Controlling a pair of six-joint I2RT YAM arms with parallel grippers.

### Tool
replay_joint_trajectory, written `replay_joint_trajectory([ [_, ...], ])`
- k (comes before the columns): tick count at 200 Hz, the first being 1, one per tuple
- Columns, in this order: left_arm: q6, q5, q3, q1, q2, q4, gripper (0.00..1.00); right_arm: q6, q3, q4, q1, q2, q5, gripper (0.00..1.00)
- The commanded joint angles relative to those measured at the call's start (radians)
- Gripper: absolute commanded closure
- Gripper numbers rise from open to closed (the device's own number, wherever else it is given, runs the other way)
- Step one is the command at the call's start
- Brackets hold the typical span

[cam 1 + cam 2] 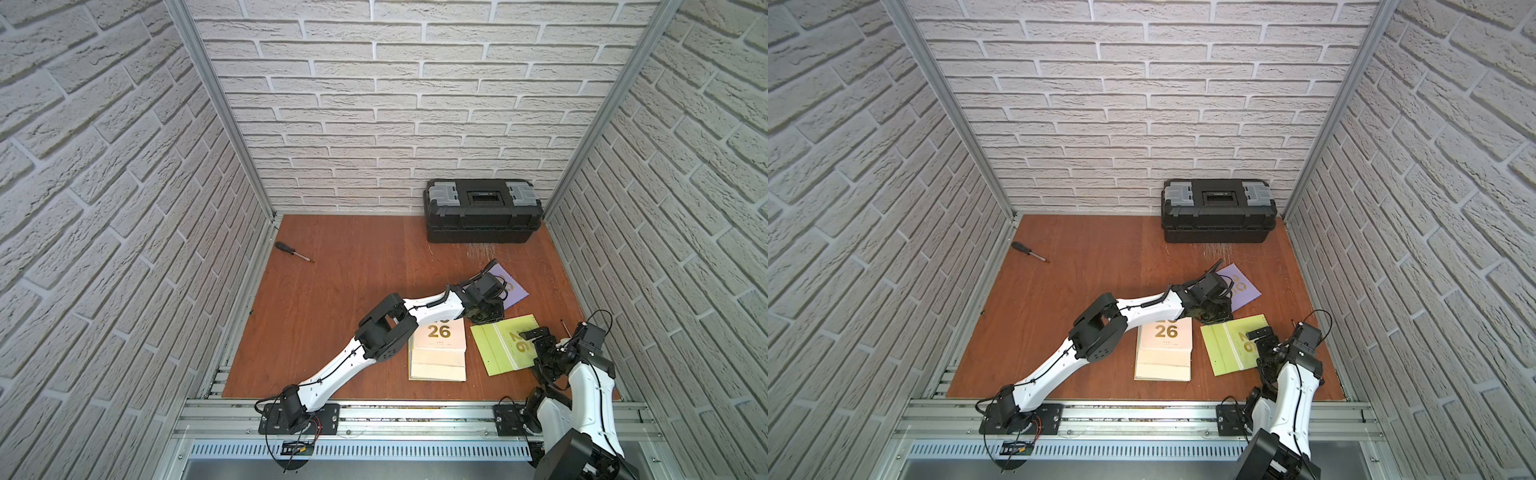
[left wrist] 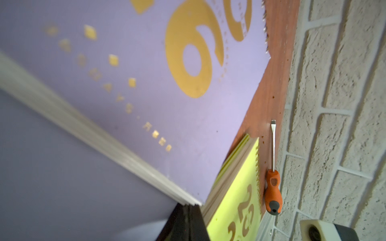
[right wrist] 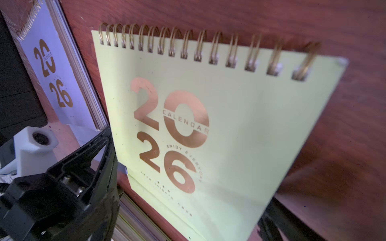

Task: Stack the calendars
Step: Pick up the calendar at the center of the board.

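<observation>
- Closest to us, the right gripper (image 1: 539, 351) hung over the near right part of the wooden table (image 1: 353, 291). Its jaws stood wide open.
- The green calendar (image 1: 498, 349) lay between those jaws. One of the fingers (image 3: 98, 158) was just beside its edge, and we could not tell if it touched.
- Next to the green one, toward the middle, sat a pile of calendars (image 1: 436, 361). We saw a pale cover on top with a gold "26".
- The left arm stretched across above the far end of that pile.
- A bit farther back, the left gripper (image 2: 187, 219) was squeezed shut on the lavender calendar (image 1: 514, 286). It pinched the calendar right by a corner.
- The lavender calendar sat just behind the green one, near its far edge.
- An orange screwdriver (image 2: 273, 192) lay along the right wall, just beside the green calendar's rings.
- A black screwdriver (image 1: 291, 250) lay alone far back by the left wall.
- Farthest away, a black toolbox (image 1: 484, 212) sat shut against the back wall.
</observation>
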Motion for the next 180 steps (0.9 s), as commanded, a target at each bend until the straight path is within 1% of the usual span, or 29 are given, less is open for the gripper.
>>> replay_joint_trajectory([
  [1, -0.015, 0.062, -0.045, -0.038, 0.009, -0.068, 1.00, 0.035, 0.045, 0.155, 0.006, 0.000, -0.219, 0.00],
  [52, -0.017, 0.061, -0.048, -0.031, 0.009, -0.065, 1.00, 0.054, 0.111, 0.172, 0.007, 0.057, -0.268, 0.01],
  [83, -0.020, 0.060, -0.057, -0.024, 0.005, -0.058, 1.00, 0.059, 0.152, 0.175, 0.008, 0.104, -0.266, 0.01],
  [105, -0.021, 0.059, -0.072, -0.019, -0.005, -0.048, 1.00, 0.051, 0.155, 0.166, 0.008, 0.122, -0.262, 0.04],
  [135, -0.023, 0.056, -0.102, -0.008, -0.024, -0.031, 1.00, 0.046, 0.152, 0.156, 0.008, 0.122, -0.258, 0.12],
  [169, -0.024, 0.052, -0.125, 0.001, -0.042, -0.014, 1.00, 0.021, 0.154, 0.117, 0.008, 0.117, -0.224, 0.26],
  [180, -0.023, 0.052, -0.125, 0.004, -0.045, -0.014, 1.00, 0.006, 0.158, 0.096, 0.007, 0.116, -0.210, 0.32],
])
